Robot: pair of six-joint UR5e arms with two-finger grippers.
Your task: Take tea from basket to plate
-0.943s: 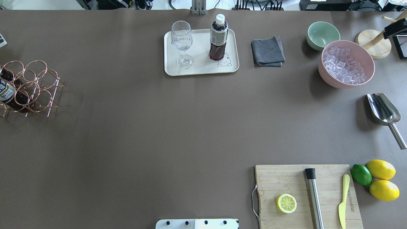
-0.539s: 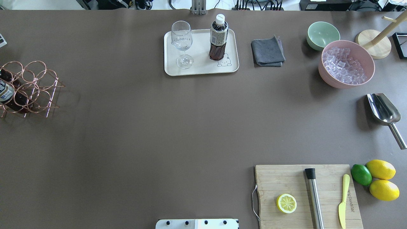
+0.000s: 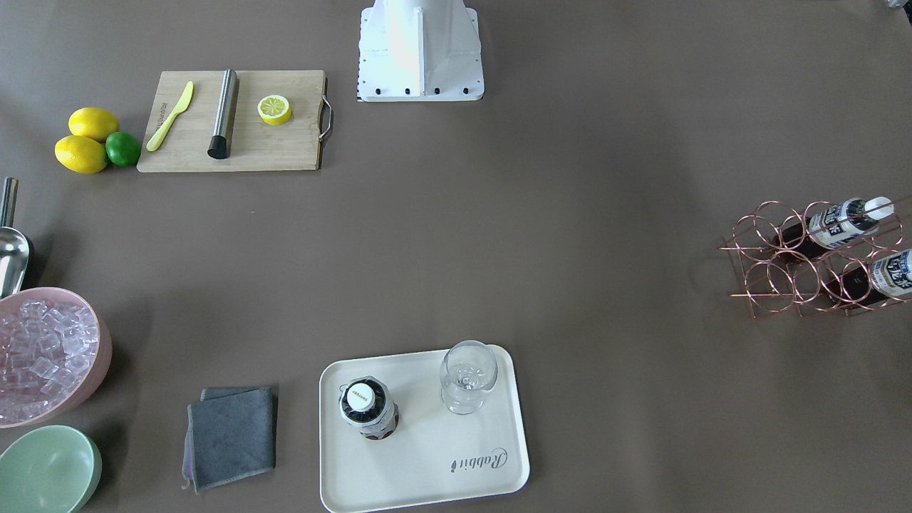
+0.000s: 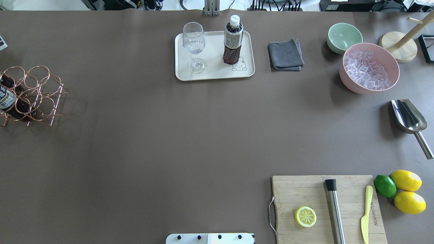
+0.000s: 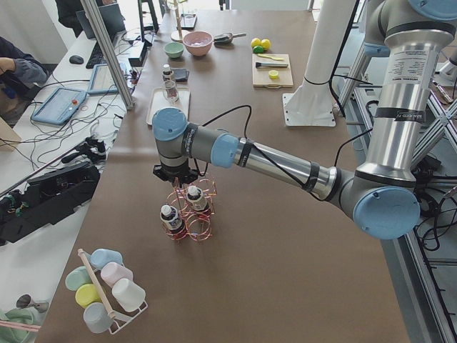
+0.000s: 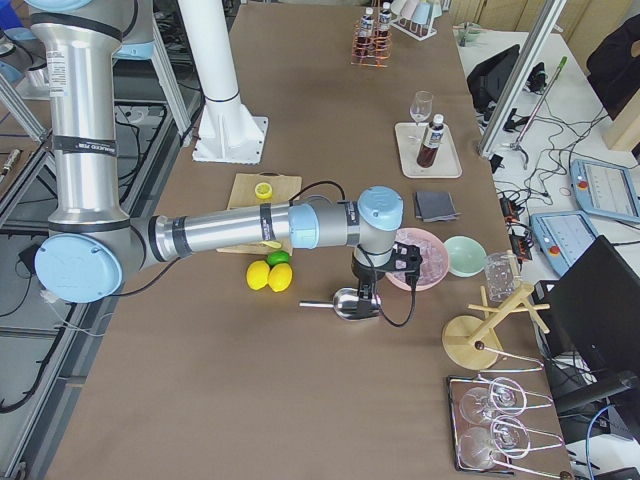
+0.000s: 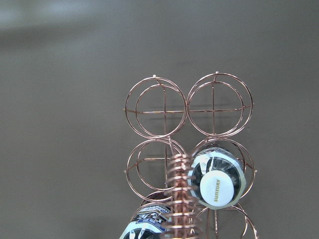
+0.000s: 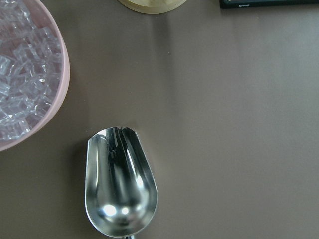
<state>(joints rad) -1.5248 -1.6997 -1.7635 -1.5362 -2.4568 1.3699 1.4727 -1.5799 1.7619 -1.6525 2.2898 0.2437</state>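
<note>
One tea bottle [image 4: 232, 40] stands upright on the cream plate [image 4: 213, 73], next to a clear stemmed glass [image 4: 194, 44]; the front view shows this bottle [image 3: 368, 410] on the plate [image 3: 427, 463] too. The copper wire basket [image 4: 35, 89] sits at the table's left edge with two tea bottles [image 3: 837, 222] [image 3: 880, 274] standing in its cells. The left wrist view looks straight down on the basket [image 7: 155, 107] and one white cap [image 7: 217, 178]. My left gripper [image 5: 175, 175] hangs just above the basket. My right gripper [image 6: 362, 282] hangs above a steel scoop. I cannot tell if either is open or shut.
A pink bowl of ice [image 4: 369, 67], a mint bowl [image 4: 344, 37], a grey cloth [image 4: 285, 54] and the scoop [image 4: 408, 117] lie at the back right. A cutting board [image 4: 305, 189] with a half lemon, muddler and knife sits front right, with whole citrus beside it.
A dark part of my right gripper showed at the overhead view's far right edge a second ago and is gone from it. The basket has shifted slightly.
</note>
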